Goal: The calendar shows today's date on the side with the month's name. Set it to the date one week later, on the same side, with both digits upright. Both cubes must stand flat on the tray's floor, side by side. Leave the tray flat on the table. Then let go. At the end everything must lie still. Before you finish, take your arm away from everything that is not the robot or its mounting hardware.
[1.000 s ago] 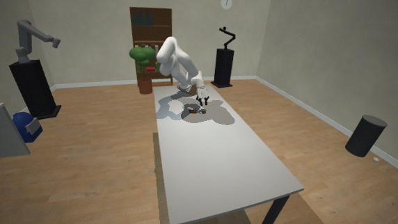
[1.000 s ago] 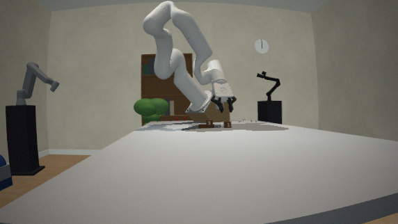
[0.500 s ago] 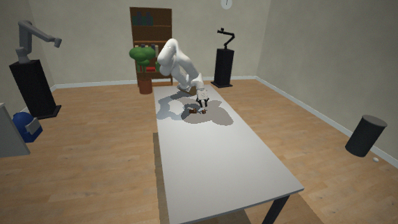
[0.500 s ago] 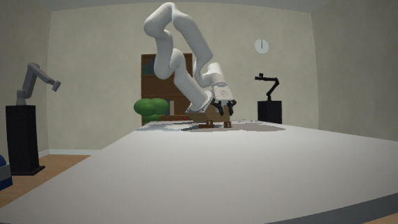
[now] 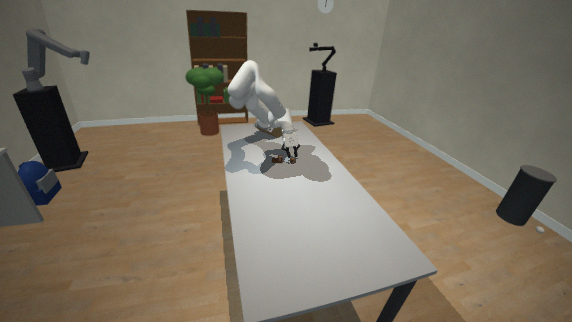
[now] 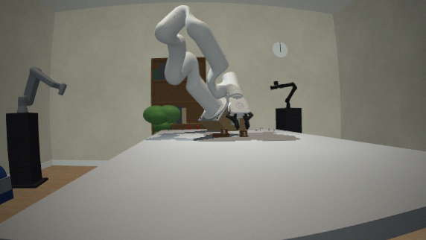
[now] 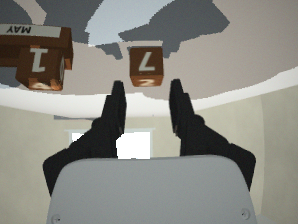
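The wooden calendar tray (image 7: 33,46) with the label MAY holds one brown cube (image 7: 41,66) whose facing side shows a 1. The tray also shows in the top view (image 5: 276,159) and the exterior view (image 6: 223,133). A second brown cube (image 7: 147,66) stands alone on the table beside the tray, apart from it, and its facing side reads like a 7. This cube also shows in the top view (image 5: 293,161) and the exterior view (image 6: 243,133). My gripper (image 7: 147,91) hangs just above the loose cube, fingers half open with nothing between them. It also shows in the exterior view (image 6: 239,123).
The tray and cube lie at the far end of the long white table (image 5: 305,215), close to my arm's base (image 5: 265,125). A bookshelf (image 5: 217,65) and a plant (image 5: 205,95) stand behind the table, off it.
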You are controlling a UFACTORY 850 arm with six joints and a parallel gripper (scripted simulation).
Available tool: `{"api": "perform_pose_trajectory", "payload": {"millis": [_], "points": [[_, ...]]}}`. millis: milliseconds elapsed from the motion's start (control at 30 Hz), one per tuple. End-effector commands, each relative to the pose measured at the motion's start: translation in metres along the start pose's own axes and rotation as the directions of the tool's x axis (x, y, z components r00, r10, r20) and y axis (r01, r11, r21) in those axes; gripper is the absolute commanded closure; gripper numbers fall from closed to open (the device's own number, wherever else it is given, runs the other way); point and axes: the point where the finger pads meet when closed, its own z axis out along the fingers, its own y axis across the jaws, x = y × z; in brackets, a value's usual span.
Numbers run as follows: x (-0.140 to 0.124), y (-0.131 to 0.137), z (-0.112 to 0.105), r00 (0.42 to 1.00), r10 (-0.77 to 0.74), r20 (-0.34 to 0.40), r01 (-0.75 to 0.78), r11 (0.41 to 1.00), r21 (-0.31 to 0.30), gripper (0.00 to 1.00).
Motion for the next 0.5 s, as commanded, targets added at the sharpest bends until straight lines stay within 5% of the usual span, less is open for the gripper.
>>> {"api": "perform_pose_trajectory", "payload": {"millis": [0, 467], "points": [[0.002, 0.0, 0.003, 1.0, 0.0, 0.001, 0.0, 1.0, 0.0, 0.53], [0.011, 0.0, 0.017, 1.0, 0.0, 0.001, 0.0, 1.0, 0.0, 0.53]]}}
